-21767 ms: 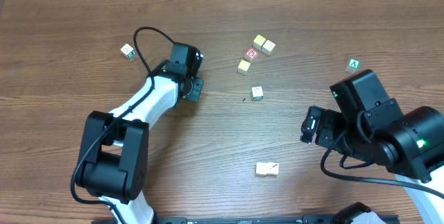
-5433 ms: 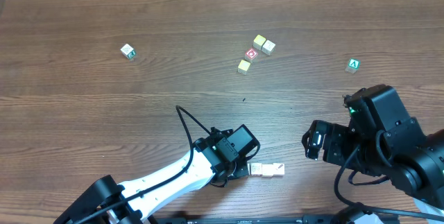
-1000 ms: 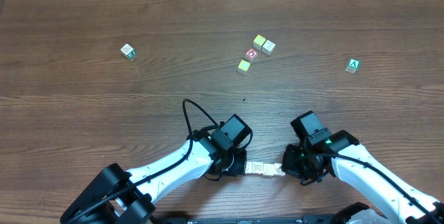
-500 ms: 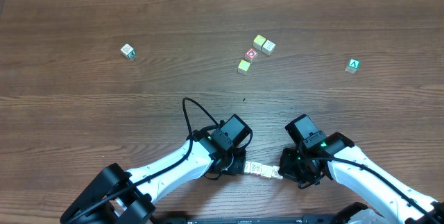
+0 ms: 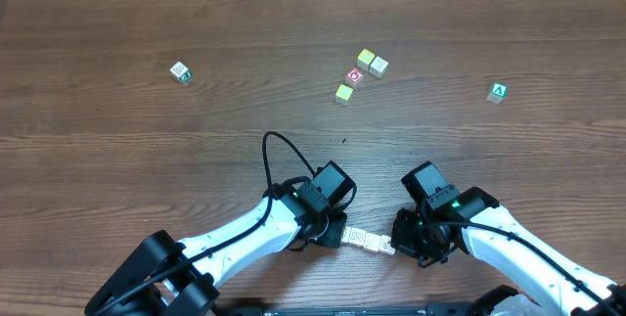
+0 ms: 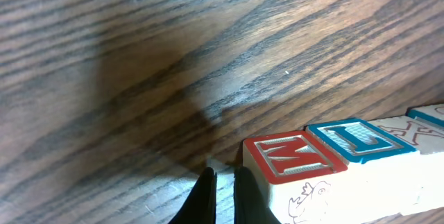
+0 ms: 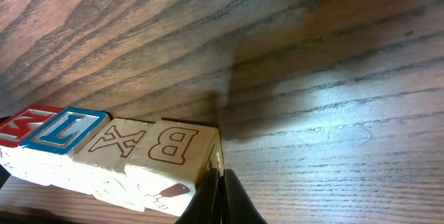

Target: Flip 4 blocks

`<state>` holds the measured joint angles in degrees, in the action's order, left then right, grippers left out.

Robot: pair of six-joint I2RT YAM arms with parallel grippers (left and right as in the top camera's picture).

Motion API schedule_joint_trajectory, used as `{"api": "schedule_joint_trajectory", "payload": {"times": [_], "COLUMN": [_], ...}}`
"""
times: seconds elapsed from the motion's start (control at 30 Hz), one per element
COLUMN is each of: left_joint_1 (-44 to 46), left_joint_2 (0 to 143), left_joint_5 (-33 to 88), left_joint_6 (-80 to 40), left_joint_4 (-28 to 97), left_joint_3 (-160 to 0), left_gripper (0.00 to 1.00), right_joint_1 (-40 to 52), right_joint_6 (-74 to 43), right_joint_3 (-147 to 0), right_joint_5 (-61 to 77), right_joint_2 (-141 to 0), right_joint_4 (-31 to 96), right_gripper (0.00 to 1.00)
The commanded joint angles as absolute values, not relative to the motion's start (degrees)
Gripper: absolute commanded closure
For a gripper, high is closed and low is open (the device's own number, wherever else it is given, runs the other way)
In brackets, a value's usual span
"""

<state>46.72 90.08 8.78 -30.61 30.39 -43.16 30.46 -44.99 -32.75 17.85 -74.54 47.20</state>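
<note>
Four pale wooden blocks point(image 5: 368, 242) lie end to end in a short row near the table's front edge. In the left wrist view the row point(image 6: 347, 161) shows a red M top, a blue letter beside it, then an X. In the right wrist view the row point(image 7: 125, 148) reads B, X, a blue letter, a red letter. My left gripper point(image 5: 339, 235) point(image 6: 223, 191) is shut with nothing held, its tips at the M end. My right gripper point(image 5: 396, 247) point(image 7: 220, 195) is shut and empty, its tips against the B block's end face.
Four more cubes point(image 5: 360, 73) sit in a cluster at the back centre, one with a red ring point(image 5: 354, 76). A lone cube point(image 5: 179, 71) lies far left, and a green cube with a white A point(image 5: 499, 91) lies far right. The left arm's cable point(image 5: 279, 155) loops above the wrist.
The right gripper has slid left to the row's right end, and the row has shifted slightly left. The left gripper has stayed at the row's left end.
</note>
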Motion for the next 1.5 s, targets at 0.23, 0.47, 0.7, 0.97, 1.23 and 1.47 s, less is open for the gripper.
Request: {"api": "schedule_joint_trajectory", "payload": {"times": [0.23,0.47,0.7,0.97,1.23,1.47], "left_joint_1": [46.5,46.5,46.5,46.5,46.5,46.5], "left_joint_2": [90.7,90.7,90.7,90.7,90.7,90.7], "left_joint_5": [8.3,5.0,1.1,0.6,0.6,0.6], "left_joint_6": [-19.2,-17.5,-15.4,-14.0,-11.4,-8.7], "left_joint_4": [30.2,30.4,30.4,30.0,30.2,30.0], "left_joint_3": [-43.0,-43.0,-43.0,-43.0,-43.0,-43.0], "left_gripper": [0.96,0.96,0.96,0.96,0.96,0.96], "right_joint_1": [30.8,30.9,31.0,33.7,35.8,37.1], "right_joint_6": [-49.7,-51.3,-53.3,-54.7,-57.1,-57.3], "right_joint_3": [-32.6,-32.6,-32.6,-32.6,-32.6,-32.6], "right_joint_5": [20.7,20.8,21.1,20.6,19.6,19.6], "right_joint_2": [-74.7,-74.7,-74.7,-74.7,-74.7,-74.7], "right_joint_4": [47.1,47.4,47.9,47.9,47.6,46.7], "right_gripper": [0.96,0.96,0.96,0.96,0.96,0.96]}}
